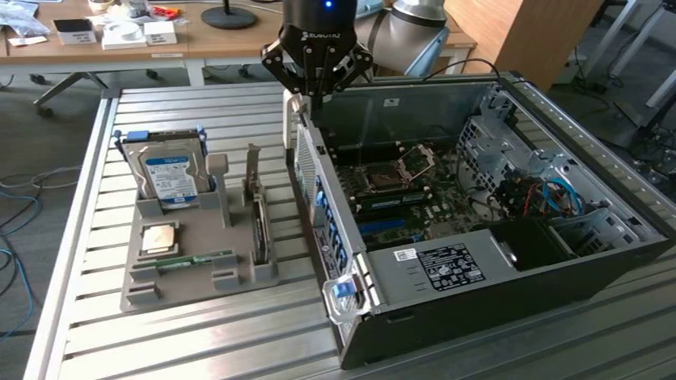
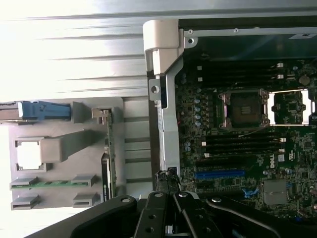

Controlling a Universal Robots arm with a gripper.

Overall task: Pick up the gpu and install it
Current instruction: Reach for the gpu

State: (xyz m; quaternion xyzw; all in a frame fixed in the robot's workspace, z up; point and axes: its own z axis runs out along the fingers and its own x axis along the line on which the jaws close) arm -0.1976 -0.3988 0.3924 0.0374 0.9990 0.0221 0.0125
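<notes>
The gpu (image 1: 256,212) stands on edge in a slot of the grey holder (image 1: 190,277), a thin card with a silvery bracket at its far end. From the wrist the gpu (image 2: 108,158) appears as a narrow greenish strip. My gripper (image 1: 317,98) hangs above the back wall of the open computer case (image 1: 465,277), to the exterior view's right of the gpu and apart from it. Its fingers are shut together with nothing between them. In the wrist view the gripper (image 2: 170,191) sits over the case wall, beside the motherboard (image 2: 237,148) with its blue slot (image 2: 220,174).
The holder also carries a blue-labelled hard drive (image 1: 169,172), a square chip (image 1: 161,236) and a slim green RAM stick (image 1: 198,259). All stand on a slatted metal table (image 1: 190,348). A wooden desk (image 1: 158,39) with small boxes is behind.
</notes>
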